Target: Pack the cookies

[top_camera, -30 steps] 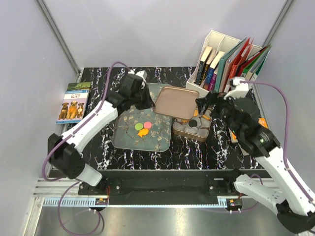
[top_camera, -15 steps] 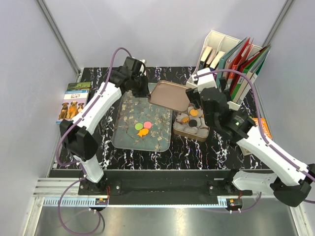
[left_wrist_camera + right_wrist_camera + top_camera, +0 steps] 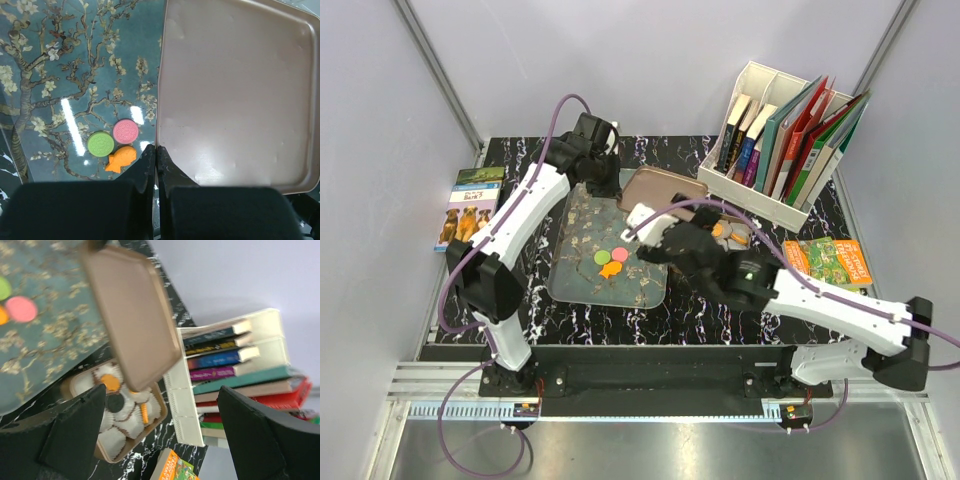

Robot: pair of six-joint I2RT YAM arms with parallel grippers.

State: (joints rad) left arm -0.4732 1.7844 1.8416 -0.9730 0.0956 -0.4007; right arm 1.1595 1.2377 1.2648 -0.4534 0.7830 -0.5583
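Three cookies, green point(image 3: 601, 258), pink point(image 3: 619, 254) and an orange fish shape point(image 3: 611, 269), lie on the blossom-patterned tray point(image 3: 582, 285). They also show in the left wrist view: green point(image 3: 101, 144), pink point(image 3: 125, 131), orange point(image 3: 121, 159). My left gripper point(image 3: 157, 150) is shut on the edge of the brown tin lid point(image 3: 235, 95) and holds it tilted up behind the tray. My right gripper point(image 3: 162, 390) is open wide and empty, hovering over the tin box point(image 3: 80, 385) of white paper cups, which holds an orange cookie point(image 3: 111, 382) and a black one point(image 3: 115, 402).
A white rack of books point(image 3: 775, 150) stands at the back right. A dog-cover book point(image 3: 470, 205) lies at the left edge and a green and orange book point(image 3: 830, 262) at the right. My right arm point(image 3: 800, 300) stretches across the box, hiding most of it from above.
My right arm has swung from the right side leftward and now reaches across the box toward the tray. My left gripper has drawn the lid a little back, still holding it.
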